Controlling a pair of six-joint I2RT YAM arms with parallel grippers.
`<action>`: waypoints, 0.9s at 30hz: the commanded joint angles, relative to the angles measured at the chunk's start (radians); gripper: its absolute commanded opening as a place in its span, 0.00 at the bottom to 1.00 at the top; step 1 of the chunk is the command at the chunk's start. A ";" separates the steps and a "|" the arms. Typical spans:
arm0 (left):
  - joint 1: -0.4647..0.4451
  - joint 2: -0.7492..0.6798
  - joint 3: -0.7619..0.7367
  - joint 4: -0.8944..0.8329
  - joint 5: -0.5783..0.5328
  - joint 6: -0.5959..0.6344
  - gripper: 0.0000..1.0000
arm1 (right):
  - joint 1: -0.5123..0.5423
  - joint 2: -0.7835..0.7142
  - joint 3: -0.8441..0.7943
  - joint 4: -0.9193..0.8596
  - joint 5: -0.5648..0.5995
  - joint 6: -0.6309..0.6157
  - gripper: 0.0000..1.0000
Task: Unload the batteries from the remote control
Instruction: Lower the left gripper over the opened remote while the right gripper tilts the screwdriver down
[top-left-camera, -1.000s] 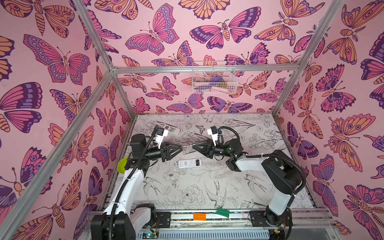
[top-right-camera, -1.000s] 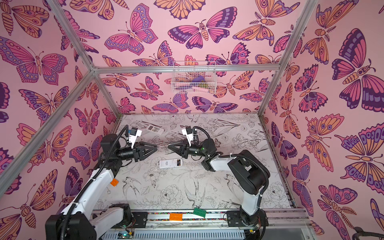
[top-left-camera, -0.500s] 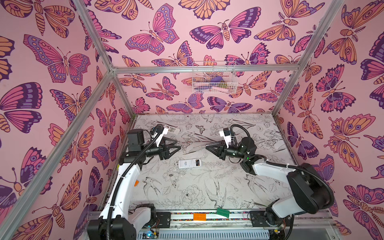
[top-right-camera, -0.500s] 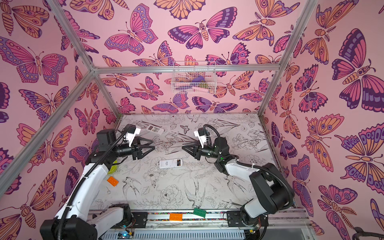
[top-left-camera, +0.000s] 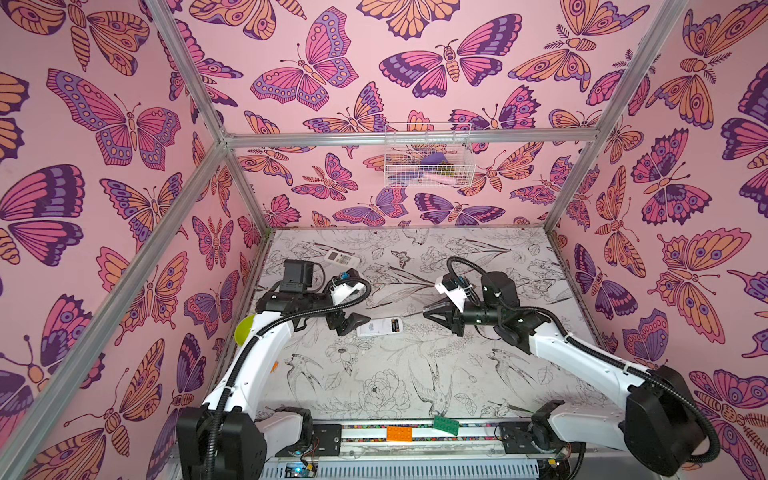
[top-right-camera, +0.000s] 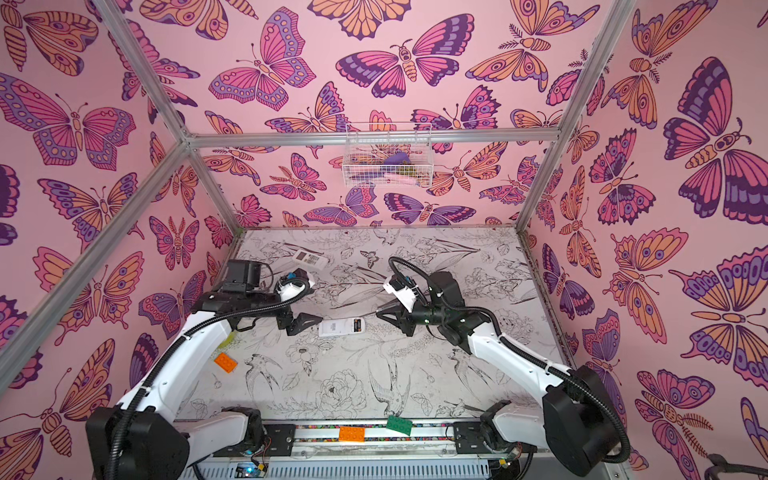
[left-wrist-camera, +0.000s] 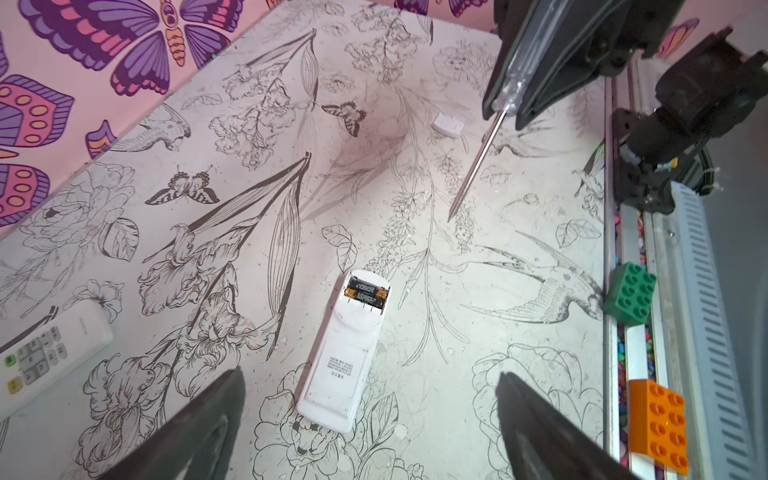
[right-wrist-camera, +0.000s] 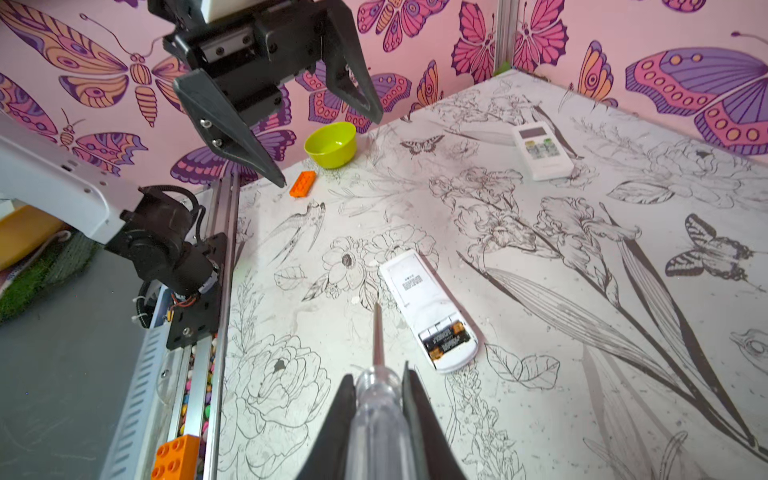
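The white remote control (top-left-camera: 376, 328) (top-right-camera: 338, 328) lies face down mid-table, its battery bay uncovered. Two black batteries (left-wrist-camera: 366, 293) (right-wrist-camera: 445, 338) with gold ends sit side by side in that bay. My left gripper (top-left-camera: 351, 324) (left-wrist-camera: 370, 376) hovers open and empty over the remote's closed end (left-wrist-camera: 332, 399), one finger on each side. My right gripper (top-left-camera: 428, 313) (right-wrist-camera: 378, 374) is shut on a clear-handled screwdriver (right-wrist-camera: 377, 332). Its metal tip (left-wrist-camera: 451, 218) hangs just beside the remote, not touching it.
A second remote (top-left-camera: 343, 259) (right-wrist-camera: 542, 151) lies face up at the back left. A green bowl (right-wrist-camera: 330, 143) and an orange brick (top-right-camera: 225, 361) sit by the left wall. A small white cover piece (left-wrist-camera: 448, 124) lies under the right gripper. Green (top-left-camera: 446, 424) and orange (top-left-camera: 399, 433) bricks rest on the front rail.
My left jaws have spread wide and now sit at the remote's left end. The right gripper has drawn back to the right with the screwdriver.
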 joint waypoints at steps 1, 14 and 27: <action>-0.025 0.036 -0.020 -0.033 -0.058 0.135 1.00 | 0.000 0.011 -0.008 -0.061 0.020 -0.089 0.03; -0.148 0.249 -0.068 0.121 -0.190 0.225 1.00 | 0.000 0.041 0.019 -0.116 0.077 -0.087 0.02; -0.181 0.360 -0.115 0.230 -0.339 0.257 1.00 | -0.001 0.223 0.067 0.012 0.111 0.002 0.01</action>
